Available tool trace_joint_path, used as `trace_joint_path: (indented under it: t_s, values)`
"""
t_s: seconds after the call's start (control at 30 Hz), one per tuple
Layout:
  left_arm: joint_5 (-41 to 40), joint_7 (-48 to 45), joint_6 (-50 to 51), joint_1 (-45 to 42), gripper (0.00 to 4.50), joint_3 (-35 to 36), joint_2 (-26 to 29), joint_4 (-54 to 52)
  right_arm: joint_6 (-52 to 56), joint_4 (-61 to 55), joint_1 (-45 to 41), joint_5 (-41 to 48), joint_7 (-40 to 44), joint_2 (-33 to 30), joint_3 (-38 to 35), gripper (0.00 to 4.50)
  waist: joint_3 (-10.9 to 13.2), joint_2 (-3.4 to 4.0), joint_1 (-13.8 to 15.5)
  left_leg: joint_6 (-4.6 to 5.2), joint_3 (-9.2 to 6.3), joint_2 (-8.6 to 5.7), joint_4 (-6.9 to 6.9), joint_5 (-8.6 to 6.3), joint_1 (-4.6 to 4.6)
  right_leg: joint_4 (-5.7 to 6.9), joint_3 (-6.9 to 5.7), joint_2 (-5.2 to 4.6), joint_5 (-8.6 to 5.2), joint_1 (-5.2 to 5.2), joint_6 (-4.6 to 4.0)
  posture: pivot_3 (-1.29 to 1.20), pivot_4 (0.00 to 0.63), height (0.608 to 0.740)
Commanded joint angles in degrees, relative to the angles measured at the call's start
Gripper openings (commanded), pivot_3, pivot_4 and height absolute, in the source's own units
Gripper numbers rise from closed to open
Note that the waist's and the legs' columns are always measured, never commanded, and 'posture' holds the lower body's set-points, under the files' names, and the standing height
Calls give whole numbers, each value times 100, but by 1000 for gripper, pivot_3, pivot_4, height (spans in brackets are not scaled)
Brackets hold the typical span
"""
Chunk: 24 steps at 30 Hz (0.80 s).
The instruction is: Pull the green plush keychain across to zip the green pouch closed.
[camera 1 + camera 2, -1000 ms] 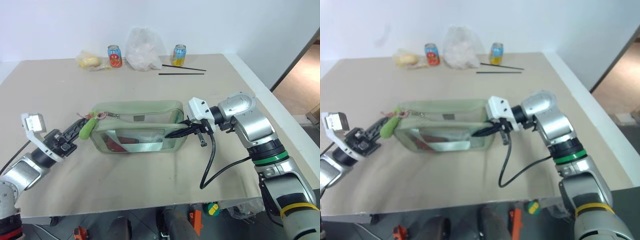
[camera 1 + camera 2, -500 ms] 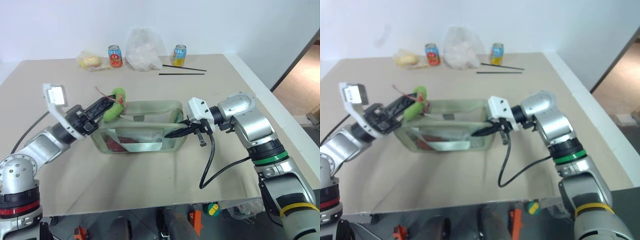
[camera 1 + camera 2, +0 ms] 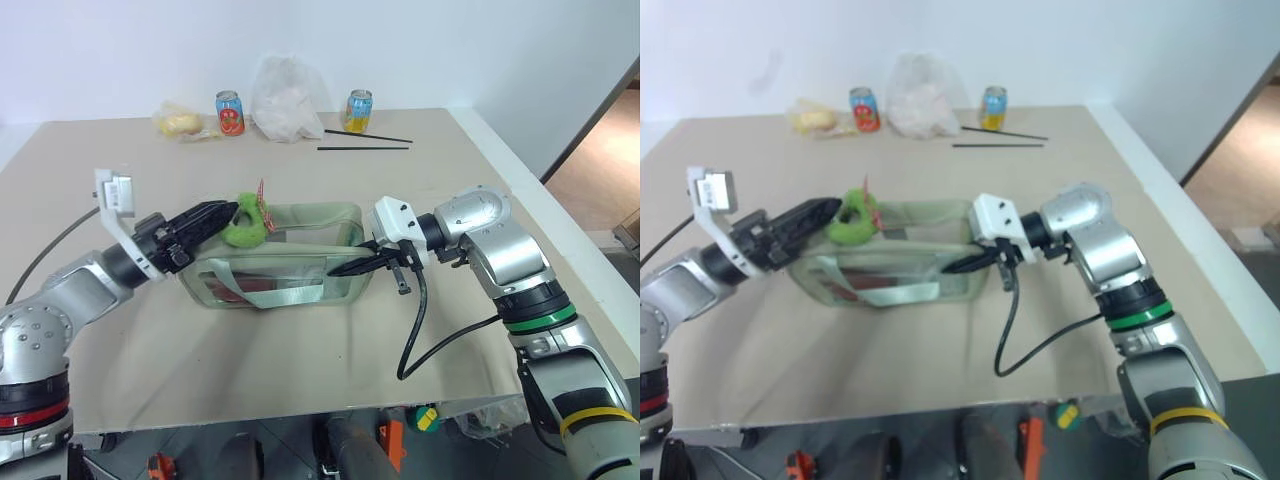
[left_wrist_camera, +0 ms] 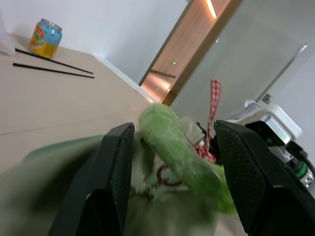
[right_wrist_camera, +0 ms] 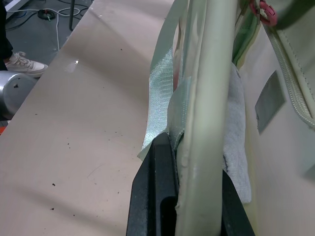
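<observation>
Right now the green pouch (image 3: 275, 262) lies mid-worktop (image 3: 300, 360), w/ the green plush keychain (image 3: 245, 222) at its top edge near the left end, red-white tag sticking up. Left gripper (image 3: 222, 213) sits right at the charm; in the left wrist view its two black fingers (image 4: 114, 162) stand apart w/ the plush between them, not pinched. So jaws are spread, and whether they touch the fuzz I can't tell. Right gripper (image 3: 352, 266) is clamped on the pouch's right end, pinning fabric & strap edge between closed fingers.

Risks from here, as I read it:
- Left jaws are loose around the charm, so any pull now prob slips off the plush and the slider doesn't move.
- Plush is soft & curved; a shallow pinch could squeeze it out sideways.
- Pulling upward rather than along the zip could lift the pouch or jam the slider.
- If the right hold slips, the whole pouch drags across the worktop instead of zipping.
- Tag or ring could snag in the zipper teeth.
</observation>
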Motion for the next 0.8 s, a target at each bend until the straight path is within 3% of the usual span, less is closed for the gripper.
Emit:
trace_joint_path:
  t_s: [0.03, 0.27, 0.47, 0.8]
  values:
    - [-153, -464, -2, 363, 2725, 766, 441, -95, -6, -146, -21, 57, 40, -30, -134, 0, 0, 0, -4, 0, 0, 2, 0, 0, -2, 0, -1, 3, 0, -3, 0, 0, 150, 740]
    - [510, -1497, -266, 1128, 2725, 1379, 1020, 149, -28, -76, -40, 51, 70, 3, -110, 0, 2, 3, 7, 0, 0, 4, -4, 0, -4, 0, -5, 5, -6, -8, -10, 0, 150, 740]
    - [1899, -2346, -760, 2042, 2725, 538, 1302, -417, -33, -53, -59, 45, 103, 31, -94, 0, 3, 3, 7, 0, 7, 6, -13, 0, -4, 0, -1, 6, -9, -17, -14, 0, 150, 740]
    - [2235, -2294, -805, 1403, 2725, 49, 937, 127, 6, -90, -59, 15, 88, 17, -99, 0, 3, 4, 13, 0, 6, 13, -19, -1, -5, 0, -2, 15, -10, -22, -17, 0, 150, 740]
